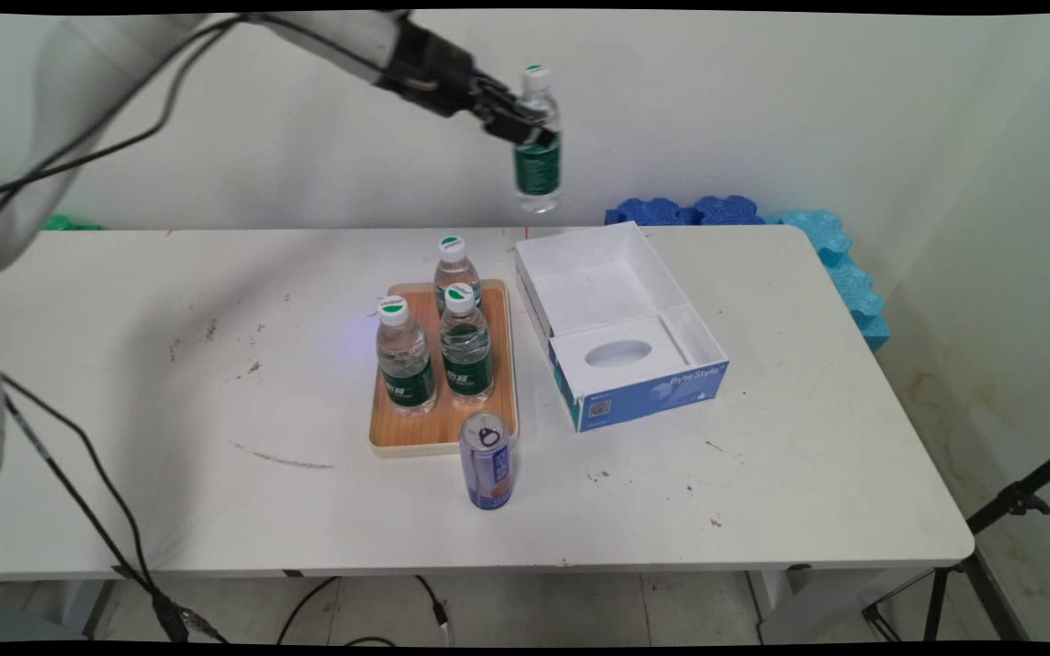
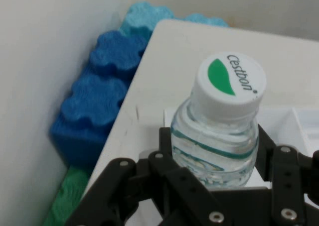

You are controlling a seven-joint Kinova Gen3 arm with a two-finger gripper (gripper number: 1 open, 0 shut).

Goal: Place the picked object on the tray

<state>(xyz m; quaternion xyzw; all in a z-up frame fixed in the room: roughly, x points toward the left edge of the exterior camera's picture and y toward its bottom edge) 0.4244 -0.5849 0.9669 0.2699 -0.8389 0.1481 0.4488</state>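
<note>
High above the table's back edge, my gripper (image 1: pixel 530 123) is shut on a clear water bottle (image 1: pixel 538 146) with a green label and a white cap. The bottle hangs upright, above the far end of the open white and blue box (image 1: pixel 621 328). In the hand view the bottle (image 2: pixel 219 131) stands between my fingers (image 2: pixel 167 151), with its white cap (image 2: pixel 230 84) uppermost. Three like bottles (image 1: pixel 405 357) stand on a wooden tray (image 1: pixel 438 424) left of the box. A purple can (image 1: pixel 487 461) stands upright on the table in front of the tray.
Blue foam blocks (image 1: pixel 684 210) lie along the table's back right edge and continue down its right side (image 1: pixel 853 278). They show in the hand view too, as blue foam (image 2: pixel 94 106) beside the wall. Black cables hang at the left. A tripod leg (image 1: pixel 1008 506) stands at the right.
</note>
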